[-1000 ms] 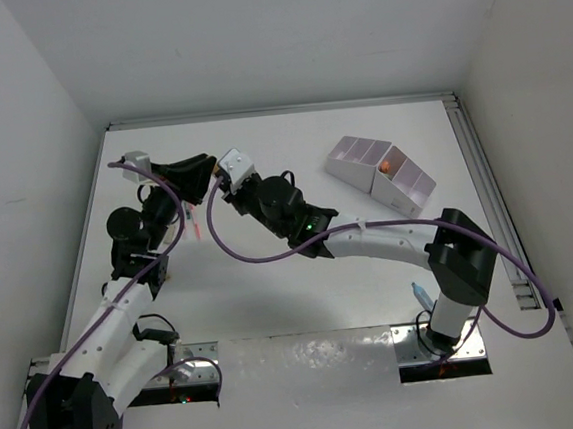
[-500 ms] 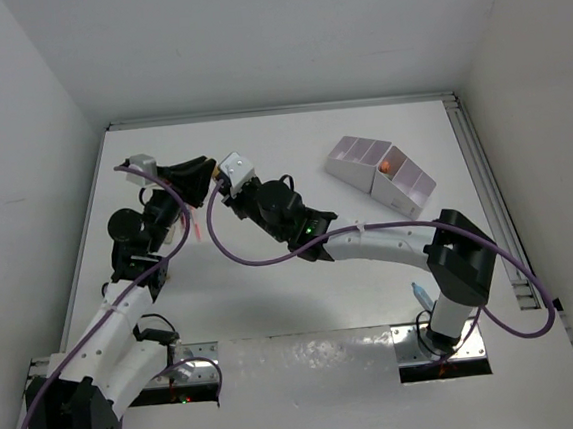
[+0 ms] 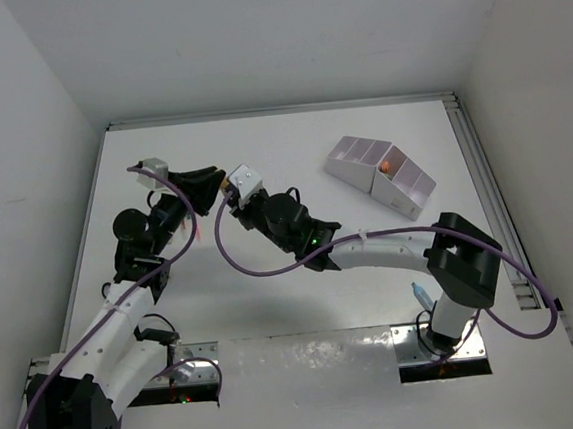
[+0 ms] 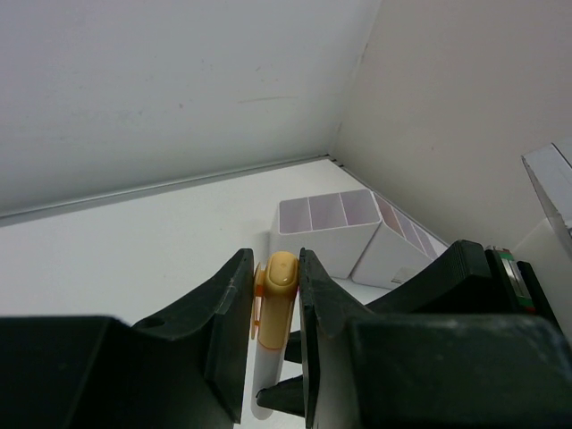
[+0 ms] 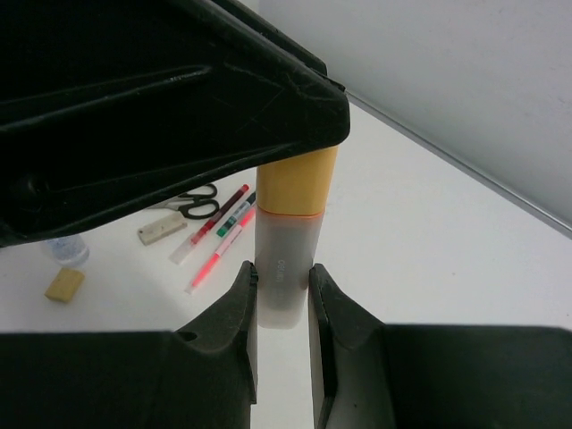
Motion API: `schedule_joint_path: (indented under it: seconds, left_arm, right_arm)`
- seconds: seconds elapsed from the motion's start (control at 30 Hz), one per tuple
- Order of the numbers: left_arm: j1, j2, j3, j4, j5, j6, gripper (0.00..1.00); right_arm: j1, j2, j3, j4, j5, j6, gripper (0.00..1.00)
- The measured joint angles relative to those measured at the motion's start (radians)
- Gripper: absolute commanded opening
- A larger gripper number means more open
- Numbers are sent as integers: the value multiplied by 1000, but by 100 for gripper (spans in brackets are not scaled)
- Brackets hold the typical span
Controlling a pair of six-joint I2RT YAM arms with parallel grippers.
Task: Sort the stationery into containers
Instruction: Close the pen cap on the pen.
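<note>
An orange-capped highlighter (image 5: 284,255) with a frosted white body is held between both arms above the left of the table. My left gripper (image 4: 275,268) is shut on its orange cap (image 4: 279,275). My right gripper (image 5: 283,279) is shut on the white body below the cap. In the top view the two grippers meet tip to tip, left gripper (image 3: 204,185) and right gripper (image 3: 227,186). The white organiser (image 3: 379,176) with lilac-lined compartments stands at the back right, one compartment holding a small orange item (image 3: 387,166). More stationery lies on the table under the grippers.
Below the held highlighter lie black-handled scissors (image 5: 192,204), red and green pens (image 5: 222,225), a pale eraser (image 5: 161,230), a tan eraser (image 5: 64,284) and a small bottle (image 5: 68,251). A blue-capped item (image 3: 417,291) rests by the right arm's base. Walls enclose the table.
Both grippers, still joined on the highlighter, have shifted a little toward the near edge. Their grips look unchanged.
</note>
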Motion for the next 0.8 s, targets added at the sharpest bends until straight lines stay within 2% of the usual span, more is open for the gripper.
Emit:
schedule_joint_path:
  seconds: [0.13,0.2,0.43,0.47,0.53,0.7,0.8]
  left_arm:
    - [-1,-4,7,-25,13,8,0]
    - [-1,-6,11,-19,30,5,4]
    - [-3,-8,18,2,107,-2,41]
    - [-10,-10,11,-34,126,-1,42]
    - [-4,-12,8,-24,113,-14,45]
    - [-5,-19,10,-20,121,-26,44]
    - [-6,-23,10,-19,141,-36,30]
  right_arm:
    - [2,-8,-8,-2,3,5,0]
    - [3,-23,-19,-2,3,6,0]
    - [17,-60,-50,40,11,5,0]
    - [23,-66,-50,89,7,2,0]
    - [34,-100,-65,85,23,-9,0]
    - [43,-120,-89,111,30,-12,0]
    - [47,-126,-98,117,31,-12,0]
